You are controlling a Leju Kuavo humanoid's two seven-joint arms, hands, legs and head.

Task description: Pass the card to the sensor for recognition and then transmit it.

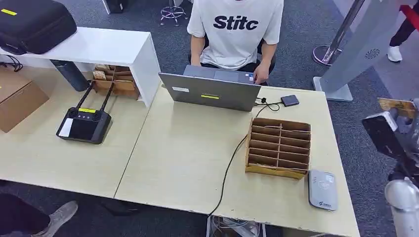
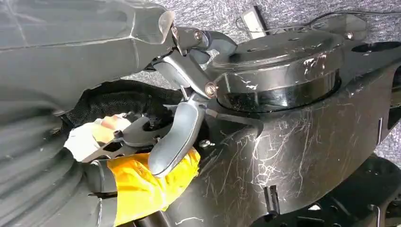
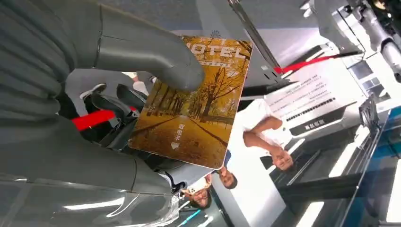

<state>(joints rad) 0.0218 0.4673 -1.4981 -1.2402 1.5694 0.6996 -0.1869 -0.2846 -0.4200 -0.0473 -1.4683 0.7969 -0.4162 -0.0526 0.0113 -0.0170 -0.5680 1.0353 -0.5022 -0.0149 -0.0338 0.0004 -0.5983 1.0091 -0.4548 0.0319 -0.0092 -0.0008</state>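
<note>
The card is an orange hotel card printed with autumn trees. My right hand pinches it between the thumb and the fingers behind it. In the head view the card and the right hand hover off the table's right edge, well above and to the right of the sensor. That sensor, a flat grey reader, lies at the table's front right corner. My left hand hangs beside my body with nothing in it, its fingers loosely apart.
A wooden slotted card rack stands just left of the sensor on the pale table. Behind it a person sits at a grey laptop. A black cable crosses the table. A black controller lies far left.
</note>
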